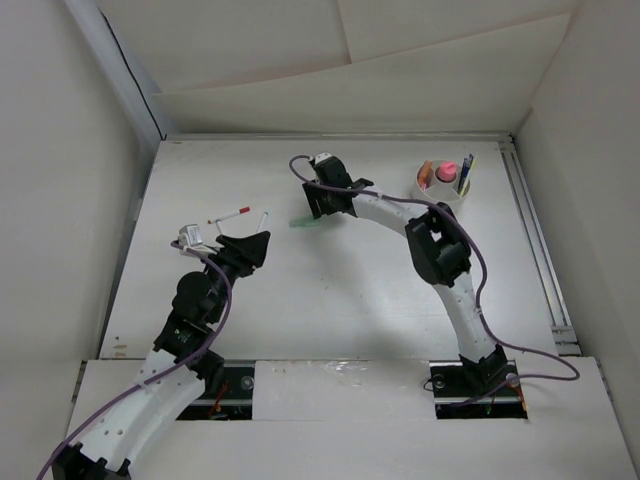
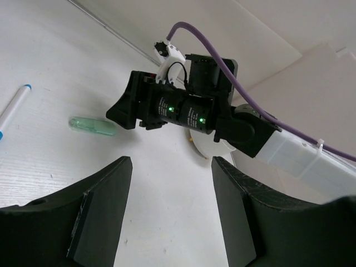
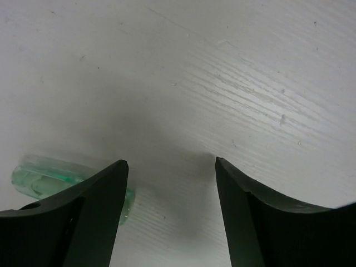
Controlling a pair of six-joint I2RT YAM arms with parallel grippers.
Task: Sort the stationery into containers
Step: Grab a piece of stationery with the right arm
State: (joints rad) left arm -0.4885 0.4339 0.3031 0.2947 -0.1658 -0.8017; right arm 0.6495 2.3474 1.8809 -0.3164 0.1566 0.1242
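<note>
A translucent green marker (image 1: 303, 221) lies flat on the white table mid-field. My right gripper (image 1: 322, 208) hovers low just beside it, open and empty. In the right wrist view the marker (image 3: 44, 177) lies partly under the left finger, outside the gap of the gripper (image 3: 171, 162). My left gripper (image 1: 262, 238) is open and empty, to the marker's left (image 2: 92, 125). A thin white pen with a red tip (image 1: 230, 215) and a white pen with a blue tip (image 2: 15, 105) lie near it. The round white cup (image 1: 440, 193) at the back right holds orange, pink and blue items.
White walls close in the table on the left, back and right. A metal rail (image 1: 540, 260) runs along the right edge. The right arm's elbow (image 1: 440, 250) and its purple cable arc over the table's right half.
</note>
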